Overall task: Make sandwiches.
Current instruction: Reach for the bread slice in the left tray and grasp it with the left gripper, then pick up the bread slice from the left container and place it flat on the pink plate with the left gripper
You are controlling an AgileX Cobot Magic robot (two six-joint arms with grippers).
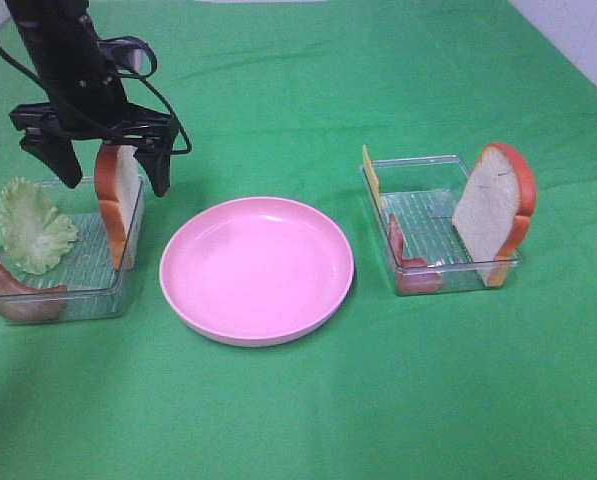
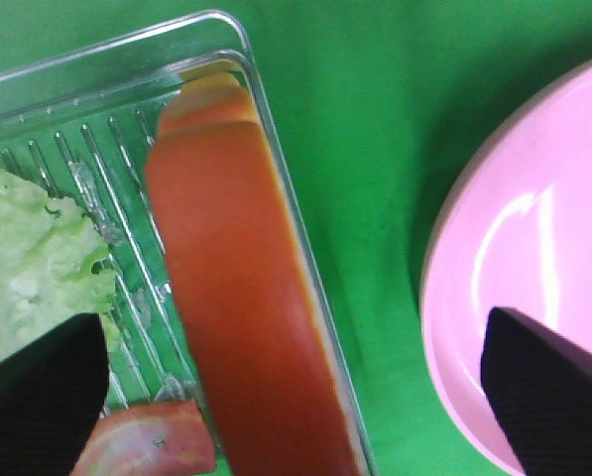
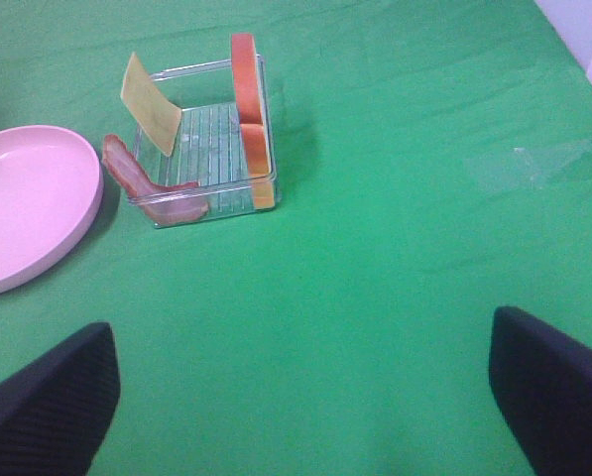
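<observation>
Standing left of the plate (image 1: 256, 270): tray (image 1: 98, 300) with lettuce (image 1: 33, 228), bacon (image 1: 8, 290), upright bread (image 1: 118, 215); left gripper (image 1: 114, 182) spread astride that bread, not clamping it. Right of the plate: second tray (image 1: 428, 215) with cheese (image 1: 372, 178), second bacon (image 1: 403, 262), second bread (image 1: 493, 210); right gripper (image 3: 300, 392) spread, empty.

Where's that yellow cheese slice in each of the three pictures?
Exterior high: cheese slice leans against the right tray's left wall, facing the pink plate.
Left wrist: not in it.
Right wrist: cheese slice leaning in the same tray, on its plate side.
Shared landmark: the pink plate.
</observation>
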